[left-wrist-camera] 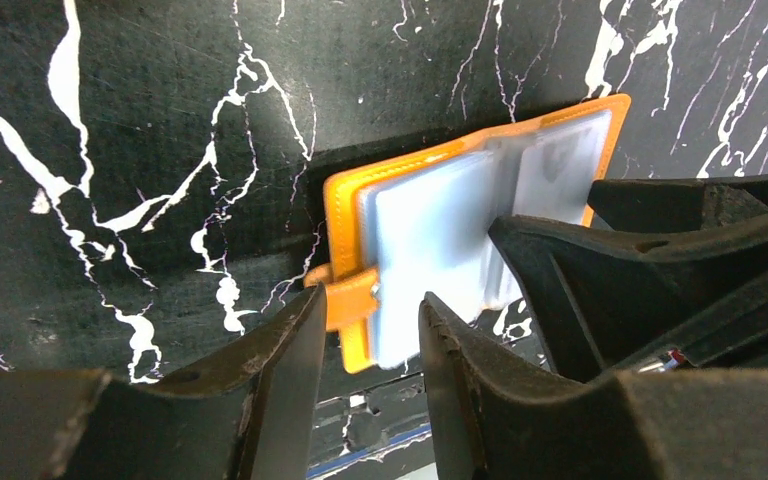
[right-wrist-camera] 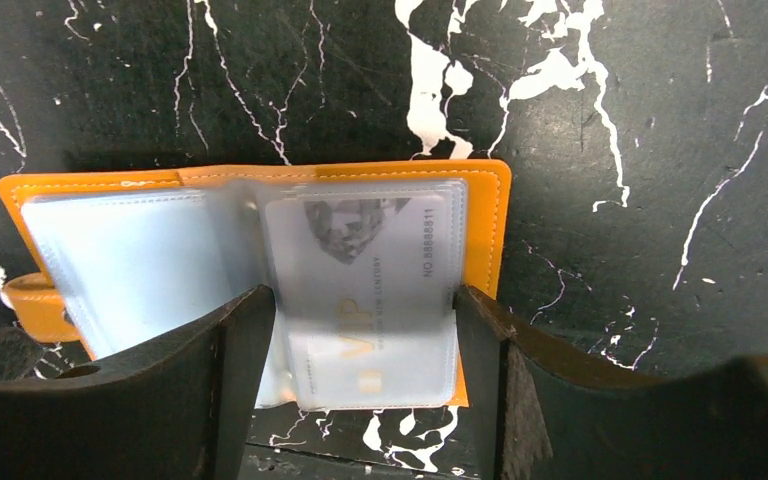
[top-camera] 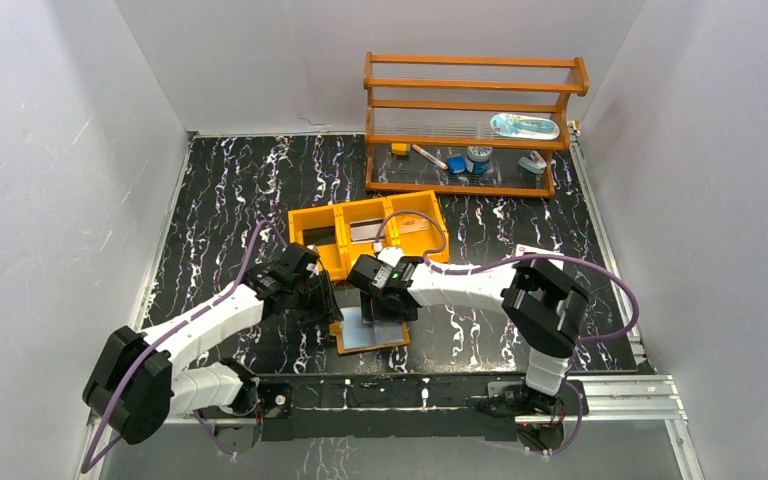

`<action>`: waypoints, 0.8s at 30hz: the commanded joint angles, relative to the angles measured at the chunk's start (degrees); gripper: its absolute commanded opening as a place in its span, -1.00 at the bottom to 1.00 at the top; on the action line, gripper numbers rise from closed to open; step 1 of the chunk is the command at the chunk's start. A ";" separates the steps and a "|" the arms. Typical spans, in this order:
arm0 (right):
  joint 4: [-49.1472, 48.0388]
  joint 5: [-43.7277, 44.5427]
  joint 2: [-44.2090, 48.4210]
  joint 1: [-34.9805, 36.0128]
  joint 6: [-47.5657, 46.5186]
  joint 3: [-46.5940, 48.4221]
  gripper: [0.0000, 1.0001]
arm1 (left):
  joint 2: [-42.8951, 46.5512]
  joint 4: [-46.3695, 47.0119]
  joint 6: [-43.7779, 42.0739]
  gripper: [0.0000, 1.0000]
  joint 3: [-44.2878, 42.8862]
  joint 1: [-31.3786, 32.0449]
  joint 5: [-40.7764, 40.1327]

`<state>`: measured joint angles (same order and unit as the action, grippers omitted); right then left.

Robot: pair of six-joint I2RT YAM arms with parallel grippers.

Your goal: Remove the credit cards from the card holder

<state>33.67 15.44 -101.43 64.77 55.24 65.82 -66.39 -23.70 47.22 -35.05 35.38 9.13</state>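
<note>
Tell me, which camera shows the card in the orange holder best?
The right wrist view: the card sits centred, its print readable through a clear pocket of the open holder. The left wrist view gives only a blurred, partly hidden patch of it. From above, the card cannot be made out.

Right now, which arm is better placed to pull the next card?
Likely right: the open right pincer straddles the card in the card holder; the left pincer hovers over the snap tab.

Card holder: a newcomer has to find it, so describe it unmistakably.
On the black marbled table, look on the near side of the orange tray. The card holder lies open there: flat tan-orange leather with pale blue sleeves, unlike the rigid, compartmented tray.
</note>
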 commanded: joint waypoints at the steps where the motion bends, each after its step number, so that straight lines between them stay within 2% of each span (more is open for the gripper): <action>1: 3.35 3.13 -1.51 1.13 0.56 1.90 0.45 | 0.69 1.67 0.26 -0.27 0.61 0.24 2.28; 9: 4.36 4.18 1.27 1.33 1.42 3.35 0.23 | 1.34 2.56 -0.78 -0.30 0.07 0.24 4.19; 24: -0.65 -0.90 7.03 1.41 2.03 1.24 0.30 | -2.87 5.70 -1.45 -0.36 1.08 0.25 8.67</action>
<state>35.99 15.90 -97.93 65.82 55.83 67.26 -68.18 -19.27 46.35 -34.83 35.38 14.87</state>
